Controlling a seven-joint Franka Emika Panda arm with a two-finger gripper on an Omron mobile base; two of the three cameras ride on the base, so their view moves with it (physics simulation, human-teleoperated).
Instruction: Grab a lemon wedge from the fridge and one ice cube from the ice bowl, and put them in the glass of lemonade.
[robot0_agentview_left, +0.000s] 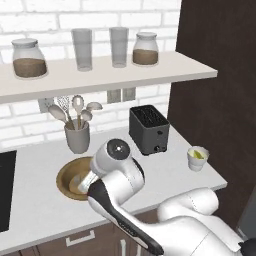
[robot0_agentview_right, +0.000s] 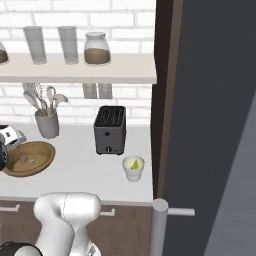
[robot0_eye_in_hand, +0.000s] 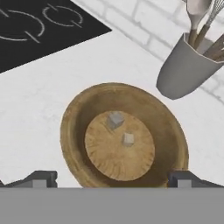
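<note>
The ice bowl is seen as a wide, shallow round dish of tan wood with a darker brown rim and a paler, grained flat floor. It rests on the white bench, just in front of the grey utensil cup and beside the black cooktop. Two small pale grey ice cubes lie apart on the bowl floor — the larger toward the cooktop side, the smaller near the centre.

The glass of lemonade is a short, whitish translucent tumbler holding pale yellow liquid. It stands near the bench's right end, just in front of the black toaster and close to the grey fridge. A yellow-green lemon wedge is visible inside the glass.

The gripper is positioned above the bowl. Its two dark fingers are spread wide — one at each side of the bowl's near rim — and nothing is held between them.

On the shelf above, two tall clear glasses and two jars with brown contents are stored. No brand, label or legible writing can be made out on any item.
</note>
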